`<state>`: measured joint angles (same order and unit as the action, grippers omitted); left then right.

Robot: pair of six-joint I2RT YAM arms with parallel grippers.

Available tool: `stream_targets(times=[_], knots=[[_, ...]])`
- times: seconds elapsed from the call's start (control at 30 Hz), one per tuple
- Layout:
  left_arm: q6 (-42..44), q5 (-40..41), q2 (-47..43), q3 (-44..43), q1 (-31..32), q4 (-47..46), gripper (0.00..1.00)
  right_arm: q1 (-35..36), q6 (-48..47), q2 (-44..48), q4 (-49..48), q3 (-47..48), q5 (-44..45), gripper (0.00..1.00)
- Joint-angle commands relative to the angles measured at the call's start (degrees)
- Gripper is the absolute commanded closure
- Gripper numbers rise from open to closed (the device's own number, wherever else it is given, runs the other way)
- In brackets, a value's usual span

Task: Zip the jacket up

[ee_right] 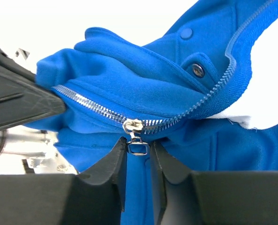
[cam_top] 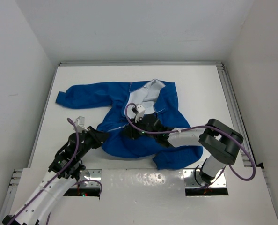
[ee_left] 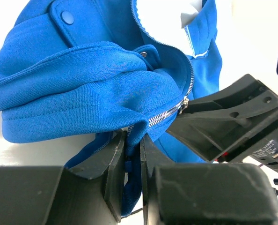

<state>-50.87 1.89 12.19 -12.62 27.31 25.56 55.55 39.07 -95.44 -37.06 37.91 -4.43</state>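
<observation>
While the jacket (cam_top: 125, 93) lies spread on the table (cam_top: 195, 89), collar at the far side and one sleeve (cam_top: 66, 96) stretched off to the left, the left gripper (ee_left: 133, 145) is at its near-left hem. It's clenched on a fold of blue fabric right by the bottom end of the zipper (ee_left: 169, 112). Just right of that, over the jacket's middle, the right gripper (ee_right: 139, 154) has its fingers squeezed in on the zipper pull (ee_right: 138, 148) hanging off the slider (ee_right: 132, 125), and past the slider the two rows of teeth sit split apart.
</observation>
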Motion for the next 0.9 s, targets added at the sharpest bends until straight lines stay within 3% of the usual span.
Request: stream_targets(times=[0.0,0.3,0.43,0.63,0.7,0.87], knots=[[0.16,-0.48,-1.11,-0.39,-0.06,-1.74,1.00,-0.09,0.31,3.85,-4.51,-0.73,1.61,0.84],[0.24,-1.10,-0.76,-0.21,0.02,-1.92,1.00,-0.18,-0.22,4.91,-4.16,-0.91,1.70,0.92],[-0.02,-1.19,-1.02,0.06,0.02,-2.18,1.00,-0.18,-0.22,5.18,-4.07,-1.17,1.79,0.74],[0.07,-1.19,-1.02,-0.21,0.02,-2.10,1.00,-0.09,-0.14,5.09,-4.07,-1.17,2.14,0.73],[0.25,-1.01,-0.76,-0.39,0.02,-1.75,1.00,-0.18,-0.31,4.56,-3.64,-0.56,1.53,0.66],[0.16,-1.36,-1.03,-0.21,-0.06,-2.19,1.00,-0.18,-0.22,4.56,-3.90,-0.30,1.53,0.70]])
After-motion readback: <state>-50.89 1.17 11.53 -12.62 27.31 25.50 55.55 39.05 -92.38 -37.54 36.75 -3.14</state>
